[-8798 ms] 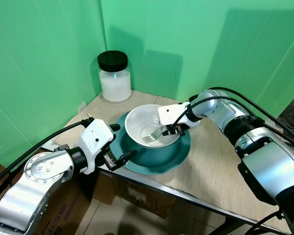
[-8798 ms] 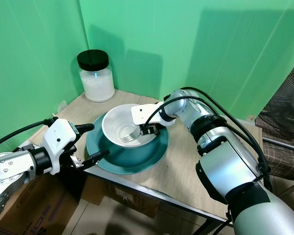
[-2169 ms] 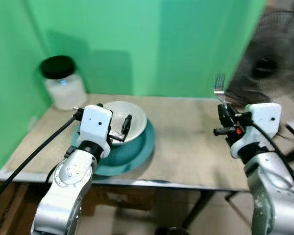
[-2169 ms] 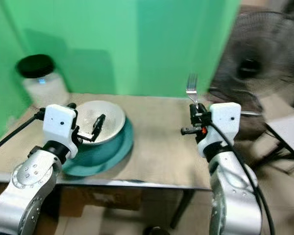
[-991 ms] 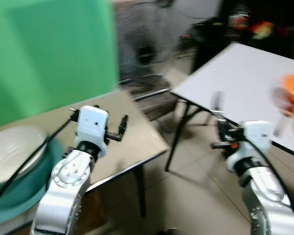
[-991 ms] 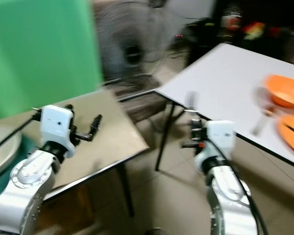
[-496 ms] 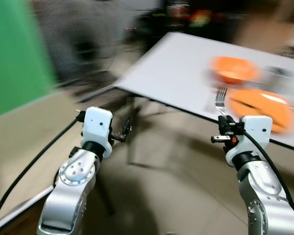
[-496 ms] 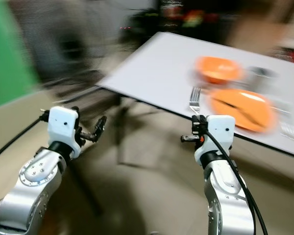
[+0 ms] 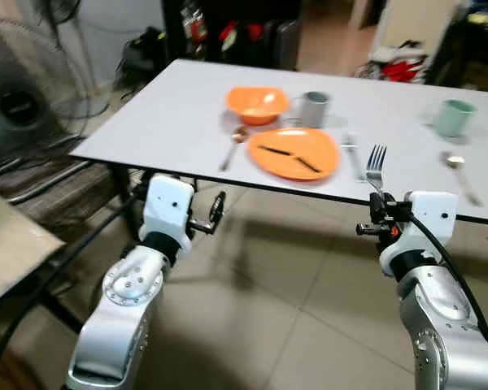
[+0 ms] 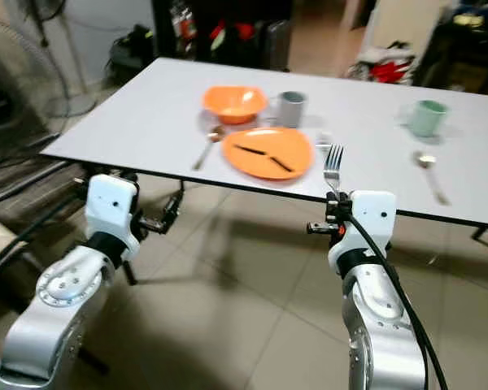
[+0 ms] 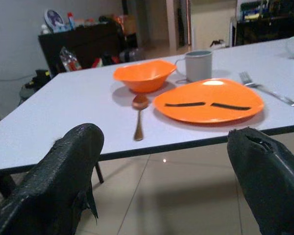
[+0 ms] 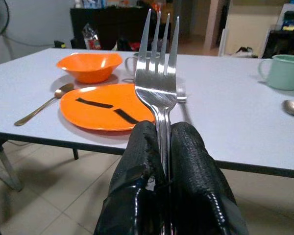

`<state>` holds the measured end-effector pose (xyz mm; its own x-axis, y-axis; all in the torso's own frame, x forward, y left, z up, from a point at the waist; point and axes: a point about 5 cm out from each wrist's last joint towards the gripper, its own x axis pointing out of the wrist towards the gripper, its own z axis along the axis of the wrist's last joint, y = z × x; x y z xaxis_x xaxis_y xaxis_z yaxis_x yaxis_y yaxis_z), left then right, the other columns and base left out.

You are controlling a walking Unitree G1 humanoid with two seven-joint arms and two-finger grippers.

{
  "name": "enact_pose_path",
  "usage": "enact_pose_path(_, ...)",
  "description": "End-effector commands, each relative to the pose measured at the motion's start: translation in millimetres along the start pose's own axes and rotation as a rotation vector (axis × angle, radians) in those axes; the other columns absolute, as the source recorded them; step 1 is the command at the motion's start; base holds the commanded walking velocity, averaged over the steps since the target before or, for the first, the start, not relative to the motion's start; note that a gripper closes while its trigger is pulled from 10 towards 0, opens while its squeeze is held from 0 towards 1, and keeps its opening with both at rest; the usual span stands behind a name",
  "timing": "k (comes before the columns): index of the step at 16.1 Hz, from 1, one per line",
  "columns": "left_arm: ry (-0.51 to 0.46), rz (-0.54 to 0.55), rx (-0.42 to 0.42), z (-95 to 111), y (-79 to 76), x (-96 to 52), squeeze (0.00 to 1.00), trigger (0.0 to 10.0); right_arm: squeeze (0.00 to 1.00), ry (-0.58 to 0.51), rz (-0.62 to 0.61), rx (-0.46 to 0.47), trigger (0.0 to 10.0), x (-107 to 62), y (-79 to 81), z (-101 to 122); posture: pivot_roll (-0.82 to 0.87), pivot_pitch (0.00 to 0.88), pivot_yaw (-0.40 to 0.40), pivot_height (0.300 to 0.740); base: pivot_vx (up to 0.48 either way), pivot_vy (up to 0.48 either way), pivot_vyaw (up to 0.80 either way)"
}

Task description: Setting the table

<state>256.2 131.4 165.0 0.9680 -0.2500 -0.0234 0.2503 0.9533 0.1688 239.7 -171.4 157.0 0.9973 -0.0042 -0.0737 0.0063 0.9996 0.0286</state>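
Right wrist view: right gripper clamped on upright fork.
Thin grip risks slipping; orange plate at 11 o'clock; left gripper spread, empty.

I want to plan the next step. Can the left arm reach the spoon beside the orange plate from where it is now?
Probably not yet. The left gripper is open and free, but hangs short of the white table edge; the spoon lies further in, nothing blocking it.
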Motion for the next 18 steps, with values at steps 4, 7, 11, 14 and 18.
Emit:
enact_pose_path(4,0.002,0.007,0.020,-1,3.7,-0.9,0.00,10.0,0.00,0.000,-0.002,-0.013,10.0,-1.9,1.2,1,-0.09,0.002,0.018,0.740,0.000,-0.463,0.00)
enact_pose_path(7,-0.015,0.005,-0.007,1,2.5,-0.6,0.00,10.0,0.00,-0.005,-0.006,-0.034,10.0,-3.2,1.1,2,-0.10,0.007,0.023,0.740,0.000,-0.301,0.00)
enact_pose_path(11,-0.021,-0.006,-0.028,1,2.1,1.1,0.00,10.0,0.00,-0.001,-0.010,-0.057,10.0,-3.2,0.0,4,-0.10,0.012,0.026,0.740,0.000,0.000,-0.42)
enact_pose_path(14,-0.024,0.005,-0.047,1,3.2,1.0,0.00,10.0,0.00,-0.001,-0.002,-0.087,10.0,-2.7,-0.7,5,-0.11,0.015,0.022,0.740,0.175,0.000,-0.80)
enact_pose_path(18,-0.024,0.138,-0.028,0,27.3,-2.7,0.00,10.0,0.00,0.002,0.008,-0.091,10.0,-0.4,-1.0,6,-0.09,0.017,-0.004,0.740,0.295,0.000,-0.80)
